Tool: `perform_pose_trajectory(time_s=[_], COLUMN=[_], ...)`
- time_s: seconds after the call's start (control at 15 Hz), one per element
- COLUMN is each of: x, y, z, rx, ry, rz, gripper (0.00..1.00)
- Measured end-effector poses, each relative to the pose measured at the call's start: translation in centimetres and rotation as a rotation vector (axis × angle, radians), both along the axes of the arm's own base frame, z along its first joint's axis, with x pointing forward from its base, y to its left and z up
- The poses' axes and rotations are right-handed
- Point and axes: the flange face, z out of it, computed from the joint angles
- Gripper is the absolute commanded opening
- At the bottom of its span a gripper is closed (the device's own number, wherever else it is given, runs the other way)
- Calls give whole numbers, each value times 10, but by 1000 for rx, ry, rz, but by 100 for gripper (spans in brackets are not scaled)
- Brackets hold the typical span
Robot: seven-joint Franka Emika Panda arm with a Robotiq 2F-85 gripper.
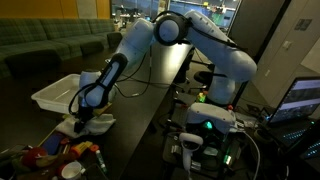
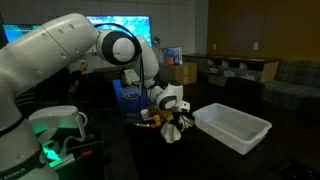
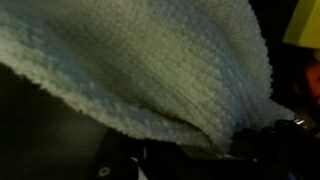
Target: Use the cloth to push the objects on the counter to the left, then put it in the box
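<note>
The long, dark, slightly glossy desk carries everything. The white robot arm reaches over it, bent down toward one end. The shallow white rectangular plastic bin with a flared rim stands on the desk close to where the arm is working. In both exterior views its inside looks bare, so nothing has been put in it yet.

The cluster of small red, orange, yellow and green toy-like pieces lies near the desk's end, with a small white cup at its edge. The small cream-coloured fabric cloth sits low at the desk surface, just beside that cluster, between it and the bin. In the wrist view its nubbly weave fills most of the frame. The tool is fully closed and appears to have the cloth pinched.

I judge the pushing step to be in hand. The next move calls for dragging the cloth low across the desk against the pieces. Only afterwards should the tool lift it, carry it over the bin and let go.
</note>
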Motion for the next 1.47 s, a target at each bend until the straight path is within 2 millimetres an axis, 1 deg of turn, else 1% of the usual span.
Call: perform_pose_trajectory(time_s=[0.2,0.33,0.47,0.6,0.67,0.8,1.0,1.13,1.27,1.4,1.47], x=[-7,-8,-6,-2,2,9,14,11,6,-2,-6], y=[22,27,24,13,3,-26,-80,-115,-149,-175,-185], z=[3,4,5,5,5,6,5,9,18,28,33], rx=[22,29,27,25,21,6,-7,8,33,49,52], ry=[-3,-7,-11,-16,-19,-21,12,71,132,184,210], rz=[54,79,91,86,77,52,26,52,95,144,163], gripper=[8,8,8,8,10,10,9,9,9,9,9])
